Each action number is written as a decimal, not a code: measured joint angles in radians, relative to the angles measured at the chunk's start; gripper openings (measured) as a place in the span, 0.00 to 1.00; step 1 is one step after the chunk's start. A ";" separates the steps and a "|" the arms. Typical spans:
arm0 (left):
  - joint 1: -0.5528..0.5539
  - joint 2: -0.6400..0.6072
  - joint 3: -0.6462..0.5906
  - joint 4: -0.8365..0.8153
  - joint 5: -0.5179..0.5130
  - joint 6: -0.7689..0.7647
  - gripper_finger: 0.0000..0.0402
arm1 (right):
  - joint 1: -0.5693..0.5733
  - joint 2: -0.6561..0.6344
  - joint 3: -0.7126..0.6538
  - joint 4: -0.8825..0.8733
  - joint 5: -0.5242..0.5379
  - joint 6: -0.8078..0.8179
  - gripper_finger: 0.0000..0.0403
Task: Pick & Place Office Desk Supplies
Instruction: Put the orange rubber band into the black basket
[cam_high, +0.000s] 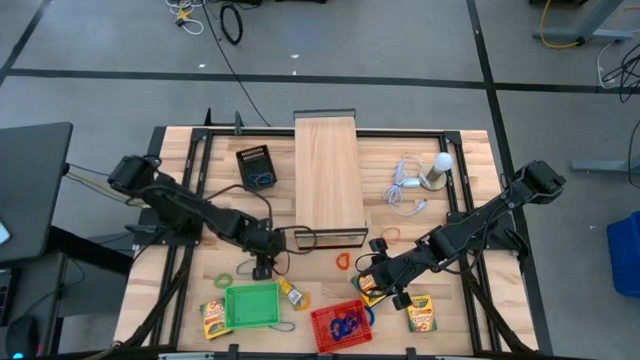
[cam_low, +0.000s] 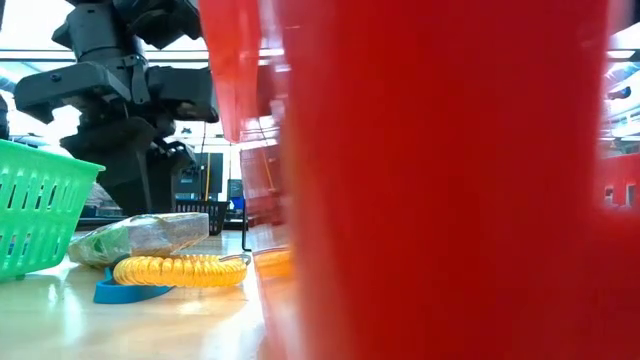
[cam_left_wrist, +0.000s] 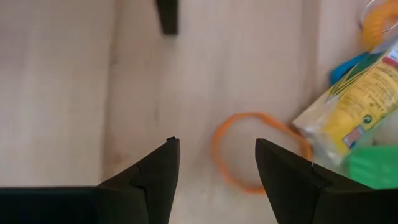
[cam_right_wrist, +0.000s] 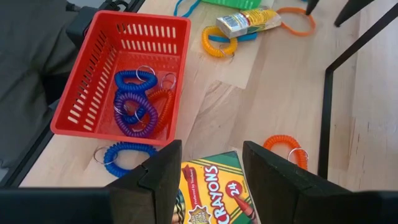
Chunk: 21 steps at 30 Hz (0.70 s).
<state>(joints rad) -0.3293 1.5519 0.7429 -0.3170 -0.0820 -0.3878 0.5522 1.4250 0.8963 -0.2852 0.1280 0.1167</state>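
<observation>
My left gripper (cam_high: 262, 268) (cam_left_wrist: 217, 143) is open and points down over an orange loop (cam_left_wrist: 252, 155) that lies flat on the table. Beside the loop lie a yellow crayon box (cam_left_wrist: 354, 115), a blue loop (cam_left_wrist: 348, 65) and a yellow loop (cam_low: 180, 270). My right gripper (cam_high: 378, 288) (cam_right_wrist: 211, 144) is open above another crayon box (cam_right_wrist: 214, 186) that lies face up on the table. The red basket (cam_right_wrist: 93, 81) holds blue, purple and orange loops (cam_right_wrist: 134, 112). A blue loop (cam_right_wrist: 124, 155) and an orange loop (cam_right_wrist: 283, 146) lie beside it.
A green basket (cam_high: 252, 305) stands at the near edge left of the red basket (cam_high: 342, 325). Two more crayon boxes (cam_high: 212, 318) (cam_high: 422, 312) lie near the front. The long wooden box (cam_high: 328, 180), a white bulb with cable (cam_high: 435, 170) and a black basket (cam_high: 257, 167) sit farther back.
</observation>
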 joint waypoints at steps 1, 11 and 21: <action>-0.002 0.012 0.000 0.013 0.012 0.002 0.54 | 0.000 0.000 0.000 0.000 0.000 -0.001 0.44; -0.027 0.105 0.005 0.047 -0.040 -0.012 0.52 | 0.000 0.000 0.000 -0.001 0.000 0.000 0.44; -0.025 0.106 0.002 0.044 -0.096 -0.016 0.08 | 0.000 0.000 0.000 -0.001 0.000 0.001 0.44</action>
<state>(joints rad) -0.3544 1.6579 0.7452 -0.2735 -0.1779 -0.4036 0.5522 1.4250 0.8963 -0.2863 0.1284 0.1177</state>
